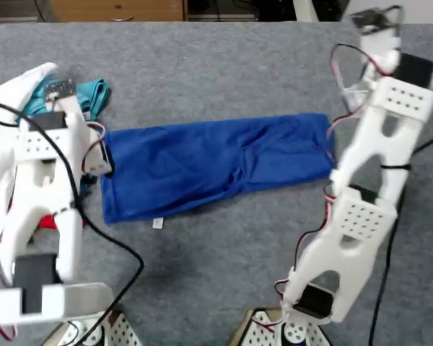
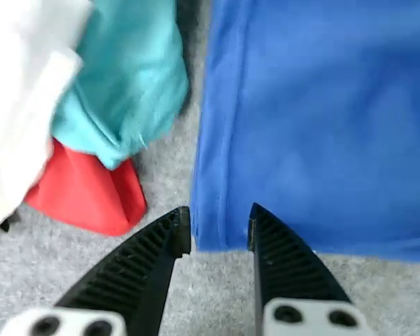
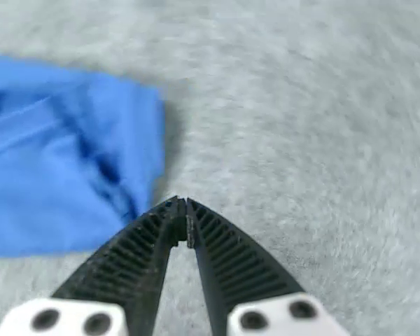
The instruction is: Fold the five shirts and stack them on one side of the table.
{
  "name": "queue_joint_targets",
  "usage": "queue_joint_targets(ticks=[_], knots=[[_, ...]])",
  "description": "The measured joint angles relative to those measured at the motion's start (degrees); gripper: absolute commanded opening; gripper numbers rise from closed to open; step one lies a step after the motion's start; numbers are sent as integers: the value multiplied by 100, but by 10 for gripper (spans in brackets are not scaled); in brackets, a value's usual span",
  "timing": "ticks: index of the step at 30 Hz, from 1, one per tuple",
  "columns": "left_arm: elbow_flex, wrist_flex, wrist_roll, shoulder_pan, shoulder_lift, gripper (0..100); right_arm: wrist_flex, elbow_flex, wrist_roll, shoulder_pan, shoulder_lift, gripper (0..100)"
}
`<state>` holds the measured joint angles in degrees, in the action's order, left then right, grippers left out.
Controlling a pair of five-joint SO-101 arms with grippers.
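**Two end effectors at opposite ends of the blue shirt**

The blue shirt (image 1: 216,166) lies as a long folded band in the middle of the tabletop (image 1: 202,72). The left end effector (image 2: 218,227) is partly open, its jaws straddling the shirt's corner hem without gripping it. The right end effector (image 3: 183,213) is closed and empty, just beside the other end. A shallow pinch on the left might catch only the top layer and let the fold open. The nearby teal shirt (image 2: 126,77) and red shirt (image 2: 91,189) could snag.

You have a desk (image 1: 202,65) covered in grey, felt-like fabric, evenly lit from above. Beyond its far edge stands a light brown wooden drawer cabinet (image 1: 115,10) with a small handle, beside it a dark shadowed gap (image 1: 231,9), and a pale white surface (image 1: 426,10) at the far right.
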<state>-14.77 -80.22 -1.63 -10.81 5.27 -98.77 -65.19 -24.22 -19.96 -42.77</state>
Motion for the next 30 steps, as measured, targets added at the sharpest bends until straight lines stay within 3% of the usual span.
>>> queue_joint_targets(ticks=[5, 10, 30], knots=[[633, -18, 0, -53, -853, 195, 791, 0, 949, -334, -659, 5], [1143, -18, -325, -53, -1556, 220, 1556, 0, 1415, -343, -1336, 5], [2048, 237, -492, -53, -3385, 220, 2040, 0, 1477, -343, -1486, 5]])
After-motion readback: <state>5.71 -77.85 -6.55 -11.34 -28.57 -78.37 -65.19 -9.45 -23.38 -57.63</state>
